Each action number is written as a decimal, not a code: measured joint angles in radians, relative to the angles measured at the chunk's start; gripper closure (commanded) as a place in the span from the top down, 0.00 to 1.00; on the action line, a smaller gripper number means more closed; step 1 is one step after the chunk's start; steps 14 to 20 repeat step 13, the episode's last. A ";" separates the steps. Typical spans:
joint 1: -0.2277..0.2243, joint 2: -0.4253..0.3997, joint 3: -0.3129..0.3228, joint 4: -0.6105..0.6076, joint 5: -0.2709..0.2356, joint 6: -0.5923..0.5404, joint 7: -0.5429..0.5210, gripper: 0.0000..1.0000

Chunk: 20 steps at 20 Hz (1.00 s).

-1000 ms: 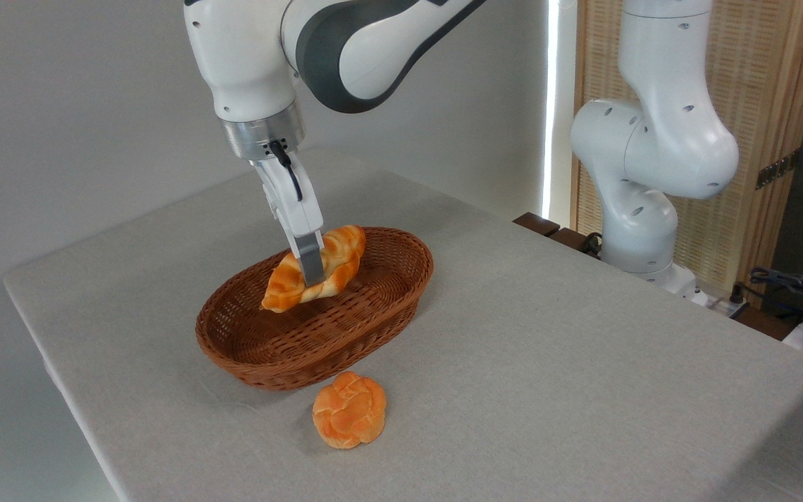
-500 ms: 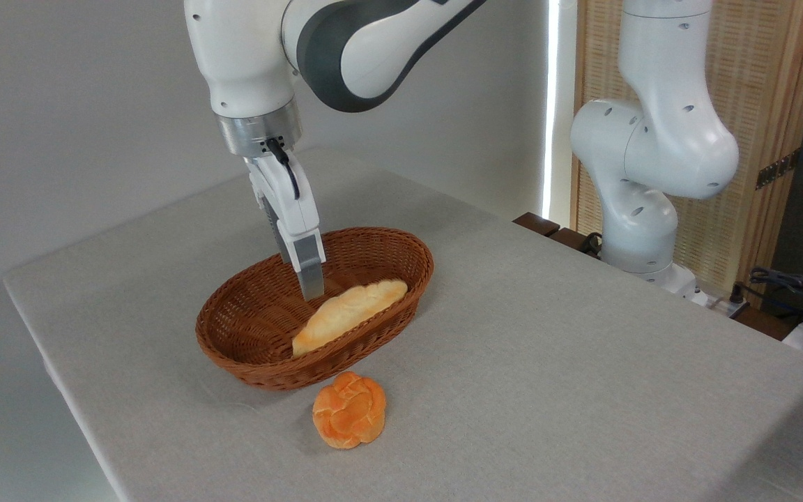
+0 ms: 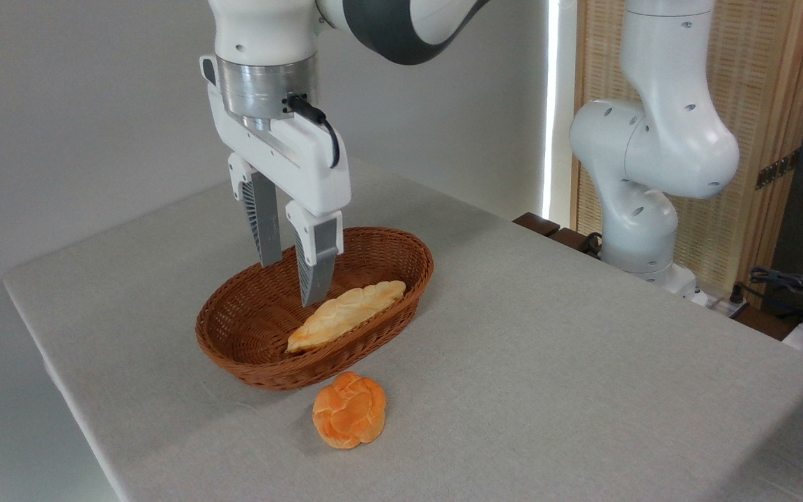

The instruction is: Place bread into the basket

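1. In front of you, a small round orange knotted bun (image 3: pixel 349 410) lies alone on the counter (image 3: pixel 548 348), near its front edge.
2. You see the counter covered in a plain light grey cloth.
3. Behind the counter on the right stands a slatted wooden screen (image 3: pixel 757 104).
4. At the far right edge you can make out dark cables (image 3: pixel 792 289), too tangled to sort out.

Plain grey wall (image 3: pixel 81 104); grey cloth-covered table (image 3: pixel 548 348); woven bamboo screen (image 3: pixel 757 84) at right; bright vertical light strip (image 3: pixel 550 104).

No legible text or markings.
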 measured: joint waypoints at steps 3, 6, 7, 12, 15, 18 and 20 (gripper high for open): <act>0.001 0.003 0.035 0.000 0.026 -0.025 -0.002 1.00; 0.002 0.003 0.047 0.000 0.091 -0.054 -0.002 1.00; 0.001 0.003 0.046 0.001 0.097 -0.054 -0.002 1.00; -0.002 0.003 0.043 0.002 0.097 -0.054 -0.002 1.00; -0.002 0.003 0.041 0.002 0.097 -0.054 -0.002 1.00; -0.002 0.003 0.041 0.002 0.097 -0.054 -0.002 1.00; -0.002 0.003 0.041 0.002 0.097 -0.054 -0.002 1.00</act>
